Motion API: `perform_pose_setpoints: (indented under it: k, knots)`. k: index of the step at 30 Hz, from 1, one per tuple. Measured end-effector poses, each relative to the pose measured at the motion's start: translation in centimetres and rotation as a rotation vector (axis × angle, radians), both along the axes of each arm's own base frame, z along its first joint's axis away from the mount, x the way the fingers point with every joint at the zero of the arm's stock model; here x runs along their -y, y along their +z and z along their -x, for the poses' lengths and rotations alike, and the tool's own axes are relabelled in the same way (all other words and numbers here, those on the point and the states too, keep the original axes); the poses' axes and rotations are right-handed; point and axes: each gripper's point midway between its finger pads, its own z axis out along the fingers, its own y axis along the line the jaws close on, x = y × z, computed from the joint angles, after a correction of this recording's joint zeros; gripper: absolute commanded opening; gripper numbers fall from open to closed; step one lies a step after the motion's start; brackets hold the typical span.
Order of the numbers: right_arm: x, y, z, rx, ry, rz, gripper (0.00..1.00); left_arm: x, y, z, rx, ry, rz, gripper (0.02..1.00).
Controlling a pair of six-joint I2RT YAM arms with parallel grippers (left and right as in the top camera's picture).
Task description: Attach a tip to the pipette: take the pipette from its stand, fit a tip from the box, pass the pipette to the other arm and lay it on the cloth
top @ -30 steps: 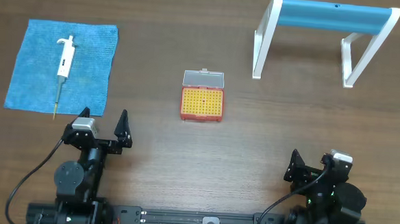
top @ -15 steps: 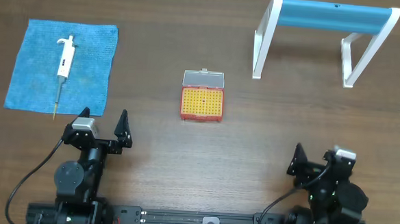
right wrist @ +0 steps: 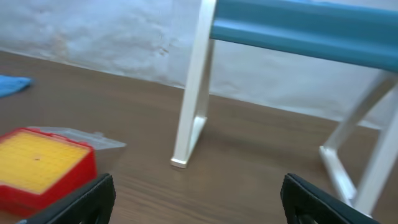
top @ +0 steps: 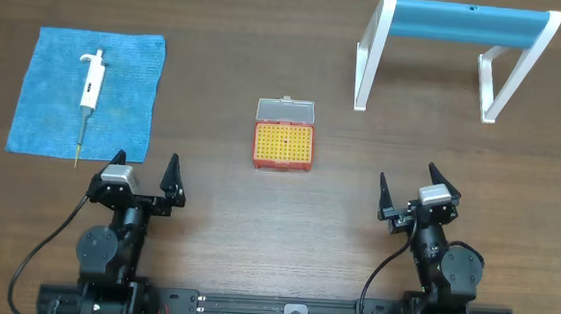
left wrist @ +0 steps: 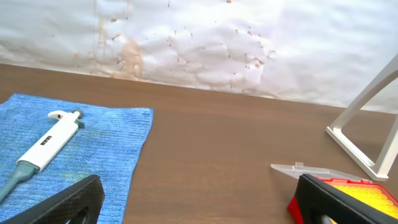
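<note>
Pipette (top: 91, 82) lies on the blue cloth (top: 130, 91) at the far left, its narrow end pointing near. I see the red tip box (top: 283, 146), lid open, mid-table, and the stand (top: 461, 22) far right. My left gripper (top: 146, 160) and right gripper (top: 407, 175) sit near their bases, fingers apart, holding nothing.

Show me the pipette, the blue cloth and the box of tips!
pipette (top: 91, 87), top view, middle of its white body.
blue cloth (top: 129, 101), top view, bare patch beside the pipette.
tip box (top: 285, 111), top view, on its open clear lid.
</note>
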Motion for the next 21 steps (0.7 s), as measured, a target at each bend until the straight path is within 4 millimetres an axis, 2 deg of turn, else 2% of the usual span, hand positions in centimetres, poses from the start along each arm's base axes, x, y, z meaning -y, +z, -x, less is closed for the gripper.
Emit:
perform_pose_setpoints:
  k: [8, 21]
  knots:
    - [3.7, -0.4, -0.4, -0.011, -0.219, 0.063, 0.858, 0.0, 0.0, 0.0, 0.000, 0.000, 0.000, 0.991]
    - [4.0, -0.4, -0.4, -0.011, -0.232, 0.067, 0.858, 0.0, 0.0, 0.0, 0.000, 0.000, 0.000, 0.996]
